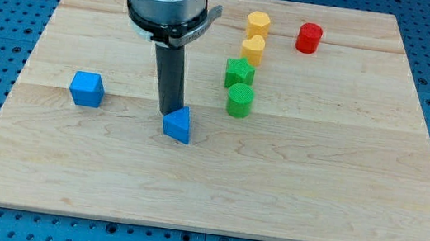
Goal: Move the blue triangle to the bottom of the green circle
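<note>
The blue triangle lies on the wooden board, left of centre. The green circle stands to its upper right, about a block's width away. My tip sits right at the triangle's upper left edge, touching or nearly touching it. The dark rod rises from there to the arm's grey body at the view's top.
A green star sits just above the green circle. Two yellow blocks stand above that in a column. A red cylinder is at the top right. A blue cube is at the left.
</note>
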You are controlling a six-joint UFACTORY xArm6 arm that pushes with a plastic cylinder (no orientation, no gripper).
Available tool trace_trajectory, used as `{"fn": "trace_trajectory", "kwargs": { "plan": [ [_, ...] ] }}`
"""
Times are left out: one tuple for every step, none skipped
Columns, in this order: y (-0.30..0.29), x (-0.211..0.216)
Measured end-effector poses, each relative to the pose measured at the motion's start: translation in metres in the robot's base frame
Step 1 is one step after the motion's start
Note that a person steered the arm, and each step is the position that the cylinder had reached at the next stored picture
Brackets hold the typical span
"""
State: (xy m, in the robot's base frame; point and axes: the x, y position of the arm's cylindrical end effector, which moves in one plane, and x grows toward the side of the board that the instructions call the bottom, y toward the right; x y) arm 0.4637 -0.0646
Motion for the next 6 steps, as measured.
{"fn": "trace_trajectory", "kwargs": {
  "plan": [
    [-0.016, 0.010],
    [-0.041, 0.043],
    [-0.006, 0.023],
    [0.026, 0.004],
    [0.079, 0.005],
    [0.067, 0.012]
  ]
}}
